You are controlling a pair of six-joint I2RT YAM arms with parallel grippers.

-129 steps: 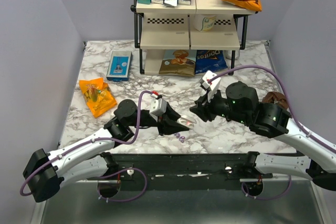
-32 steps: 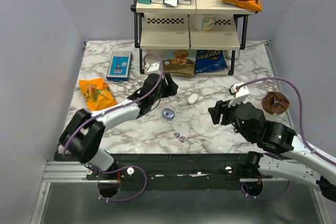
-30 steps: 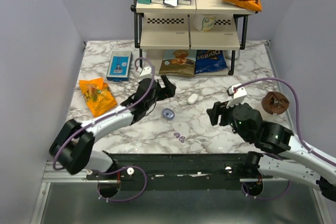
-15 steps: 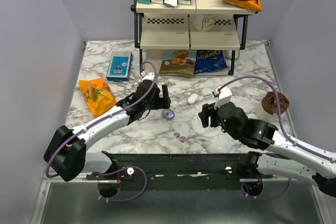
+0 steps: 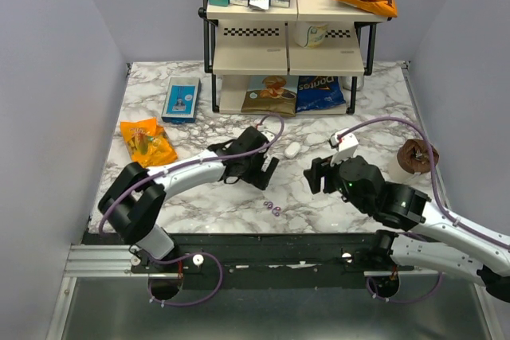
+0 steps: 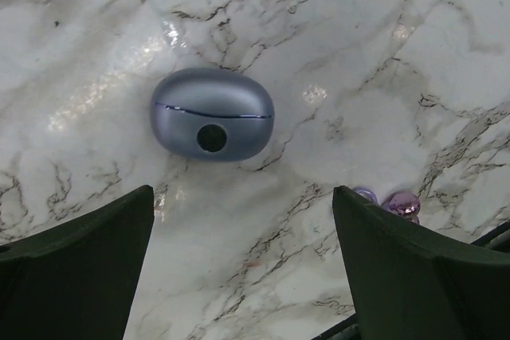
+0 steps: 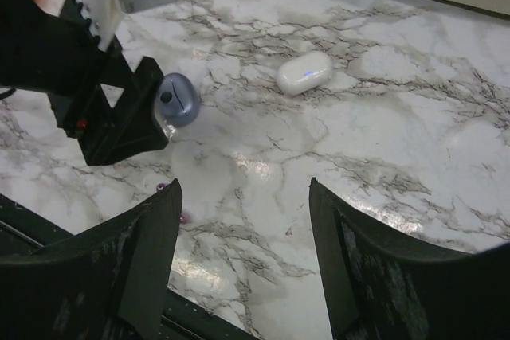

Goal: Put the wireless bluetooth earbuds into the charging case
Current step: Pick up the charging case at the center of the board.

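The left hand (image 6: pixel 243 197), spread wide and empty, hovers above the shut charging case (image 6: pixel 212 114) on the marble bench (image 6: pixel 382 53); the earbuds (image 6: pixel 389 201) lie near one finger. The right hand (image 7: pixel 245 189) hangs spread, empty. Glossy, light and rounded, the case likely slips: pinch across its long sides.

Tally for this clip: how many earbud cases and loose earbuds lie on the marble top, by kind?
Earbud cases: 2 (lavender-blue charging case, white case)
Loose earbuds: 2
Total: 4
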